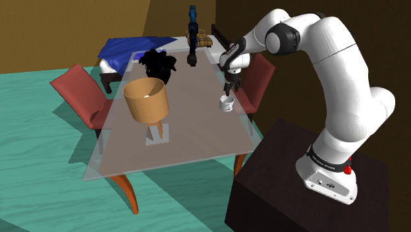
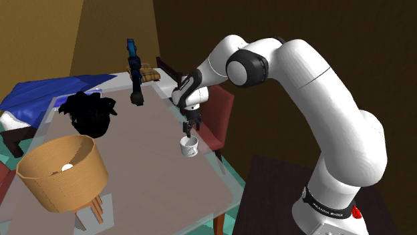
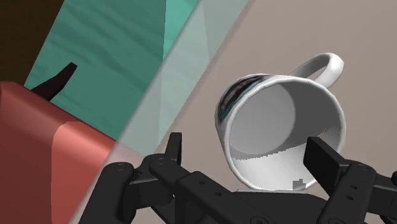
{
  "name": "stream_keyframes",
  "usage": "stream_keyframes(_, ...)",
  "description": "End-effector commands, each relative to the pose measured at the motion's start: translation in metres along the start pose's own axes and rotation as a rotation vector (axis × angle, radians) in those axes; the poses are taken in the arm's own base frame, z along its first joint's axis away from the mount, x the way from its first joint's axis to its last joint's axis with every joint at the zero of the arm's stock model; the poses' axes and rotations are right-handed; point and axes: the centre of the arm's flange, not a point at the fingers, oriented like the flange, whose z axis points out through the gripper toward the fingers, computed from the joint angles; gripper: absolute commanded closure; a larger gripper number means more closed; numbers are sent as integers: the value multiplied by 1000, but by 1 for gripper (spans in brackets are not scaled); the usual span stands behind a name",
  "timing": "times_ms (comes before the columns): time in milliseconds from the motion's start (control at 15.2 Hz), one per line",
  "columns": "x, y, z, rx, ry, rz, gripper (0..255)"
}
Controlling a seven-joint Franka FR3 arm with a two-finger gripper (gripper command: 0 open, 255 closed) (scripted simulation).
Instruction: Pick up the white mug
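The dark box stand (image 1: 276,191) sits nearest, at the shoulder view's lower right. The white arm (image 1: 342,99) rises from it and bends over toward the far left. Beyond the stand is a table (image 1: 191,142) with a pale see-through top and orange-brown legs, standing on a teal floor (image 1: 39,165).

Near the table's front edge, toward the shoulder view's left, stands a lamp (image 1: 145,100) with a tan drum shade on a small wooden foot.

Farther in, close to the table's right edge, the white mug (image 1: 226,103) stands upright with its mouth up. In the wrist view the mug (image 3: 280,127) shows a dark printed patch on its outer wall, and its handle points away from the gripper. The black gripper (image 1: 229,89) hangs straight above the mug, pointing down. Its jaws are released, and the fingers (image 3: 173,149) stand apart, one outside the mug and the other over its mouth. In the second exterior view the gripper (image 2: 190,130) has its tips just over the mug (image 2: 189,148), not clasping it.

A red chair (image 1: 260,79) stands just beyond that table edge, behind the gripper. Another red chair (image 1: 82,95) stands at the table's left side.

Farther back on the table are a black bushy thing (image 1: 158,64) and a slim blue and black object (image 1: 192,36) standing tall. Behind them lie a blue cloth (image 1: 128,49) and a plaid cushion (image 1: 203,41), in front of brown walls (image 1: 66,33).
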Motion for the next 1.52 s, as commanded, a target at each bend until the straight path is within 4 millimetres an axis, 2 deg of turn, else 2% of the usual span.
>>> stream_keyframes(0, 4, 6, 10, 0, 1, 0, 0)
stream_keyframes(330, 6, 7, 36, 0, 1, 0, 0)
stream_keyframes(462, 6, 8, 39, 0, 1, 0, 0)
stream_keyframes(528, 7, 7, 39, 0, 1, 0, 255)
stream_keyframes(1122, 6, 8, 39, 0, 1, 0, 255)
stream_keyframes(1452, 4, 6, 13, 0, 1, 0, 255)
